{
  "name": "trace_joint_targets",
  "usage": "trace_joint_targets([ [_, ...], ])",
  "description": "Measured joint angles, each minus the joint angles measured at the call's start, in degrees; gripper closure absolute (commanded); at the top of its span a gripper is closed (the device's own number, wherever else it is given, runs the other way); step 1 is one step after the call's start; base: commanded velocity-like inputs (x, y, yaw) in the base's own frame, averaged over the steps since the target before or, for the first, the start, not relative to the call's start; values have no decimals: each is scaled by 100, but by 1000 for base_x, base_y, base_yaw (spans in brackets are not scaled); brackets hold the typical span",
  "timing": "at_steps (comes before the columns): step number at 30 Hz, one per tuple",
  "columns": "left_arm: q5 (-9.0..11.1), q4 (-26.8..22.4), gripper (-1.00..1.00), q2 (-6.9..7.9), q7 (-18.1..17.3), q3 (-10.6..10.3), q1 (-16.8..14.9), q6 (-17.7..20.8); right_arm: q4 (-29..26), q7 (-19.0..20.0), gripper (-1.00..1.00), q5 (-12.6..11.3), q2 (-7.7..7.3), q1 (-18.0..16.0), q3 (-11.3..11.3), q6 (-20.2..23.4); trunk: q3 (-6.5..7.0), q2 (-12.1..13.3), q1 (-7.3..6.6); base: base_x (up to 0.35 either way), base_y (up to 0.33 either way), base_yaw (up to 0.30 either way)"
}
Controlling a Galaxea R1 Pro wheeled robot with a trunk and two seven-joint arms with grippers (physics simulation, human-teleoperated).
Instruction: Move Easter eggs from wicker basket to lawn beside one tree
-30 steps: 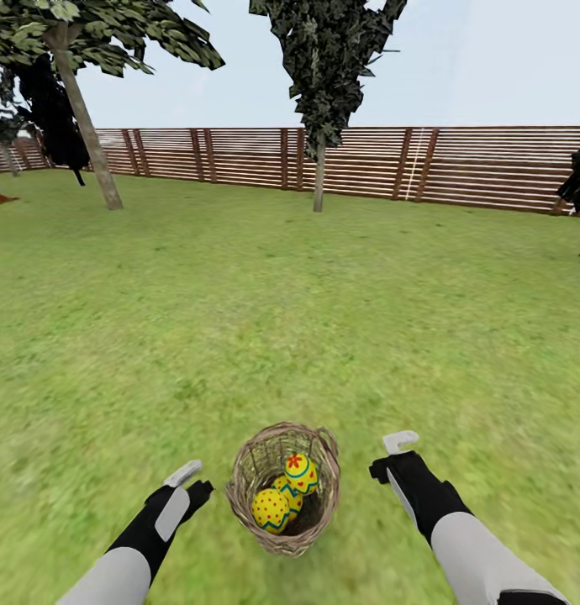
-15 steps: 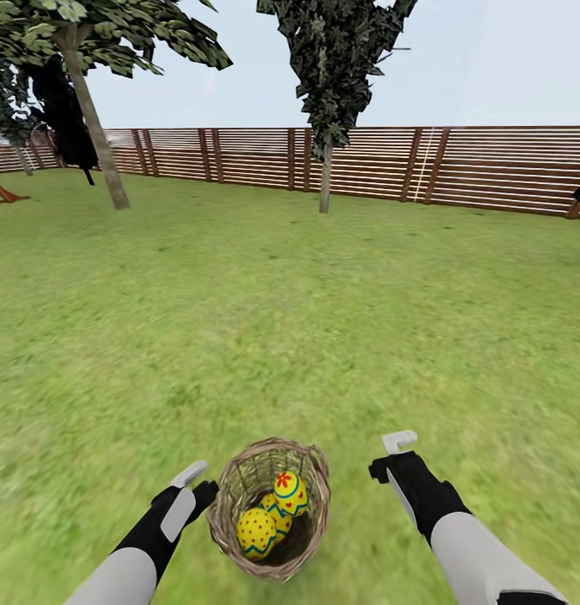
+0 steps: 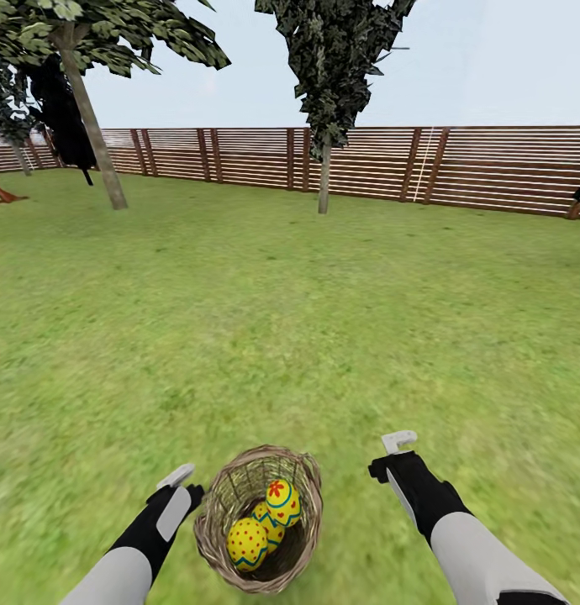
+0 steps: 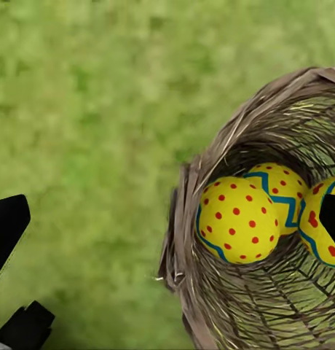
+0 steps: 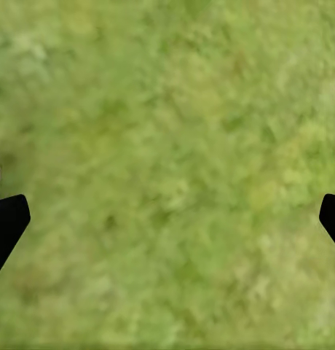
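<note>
- The small round brown-grey wicker basket (image 3: 258, 519) is seen on the mottled green lawn (image 3: 290, 336), between the two arms.
- Three yellow eggs with blue-green zigzags and red dots (image 3: 265, 525) are seen lying inside it, touching one another.
- The left gripper (image 3: 179, 491) is held just beside the rim, its fingers spread; the right gripper (image 5: 167, 219) is spread wide over bare grass.
- The eggs are judged smooth, rigid, light and prone to slipping; a hold across the widest middle is advised.
- The uppermost egg (image 3: 282, 502) is judged easiest to reach.
</note>
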Motion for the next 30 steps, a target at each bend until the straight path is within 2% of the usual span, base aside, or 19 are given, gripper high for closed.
trace_joint_targets([
  [3, 5, 2, -100, 2, 16, -2, 0, -12, 0, 0, -100, 0, -4, 0, 0, 0, 0, 0, 0, 0, 0, 0],
  [8, 14, 22, -100, -17, -12, 1, 0, -15, 0, 67, -100, -4, -29, 0, -12, -7, -89, -199, 109, 0, 0, 0],
  [10, 15, 33, -100, -21, -18, 1, 0, -20, -5, 299, -100, -9, -33, 0, -19, -14, -125, -279, 153, 0, 0, 0],
  [12, 15, 39, -100, -18, -27, 1, 0, -23, -40, 1020, -100, -47, -62, 0, -178, -16, -161, -359, 197, 0, 0, 0],
  [14, 17, 45, -100, -21, -91, 1, 0, -24, -175, 2072, -100, -33, -146, 0, -668, -12, -197, -440, 241, 0, 0, 0],
  [15, 16, 46, -100, -24, -112, 1, 0, -25, -201, 2240, -100, -33, -167, 1, -753, -11, -215, -480, 263, 0, 0, 0],
  [17, 16, 57, -100, -29, -258, 1, 0, -20, -286, 2836, -100, -27, -280, 1, -1002, -11, -251, -560, 307, 0, 0, 0],
  [18, 14, 62, -100, -30, -321, 1, 0, -19, -304, 3032, -100, -29, -334, 1, -1053, -10, -269, -600, 329, 0, 0, 0],
  [20, 13, 75, -100, -31, -431, 2, 0, -18, -327, 3728, -100, -40, -514, 2, -1143, -10, -305, -680, 373, 0, 0, 0],
  [21, 12, 77, -100, -32, -437, 2, 0, -18, -329, 3847, -100, -41, -540, 2, -1166, -10, -323, -720, 395, 0, 0, 0],
  [22, 11, 80, -100, -32, -448, 2, 0, -17, -332, 4156, -100, -40, -604, 2, -1271, -11, -341, -761, 417, 0, 0, 0],
  [24, 10, 82, -100, -38, -457, 2, 0, -17, -334, 4485, -100, -30, -660, 2, -1537, -12, -376, -841, 461, 0, 0, 0],
  [26, 9, 84, -100, -40, -461, 2, 0, -17, -334, 4591, -100, -24, -675, 3, -1690, -13, -412, -921, 505, 0, 0, 0],
  [30, 9, 92, -100, -41, -465, 2, 0, -25, -335, 4647, -100, -21, -685, 3, -1784, -15, -484, -1081, 593, 0, 0, 0],
])
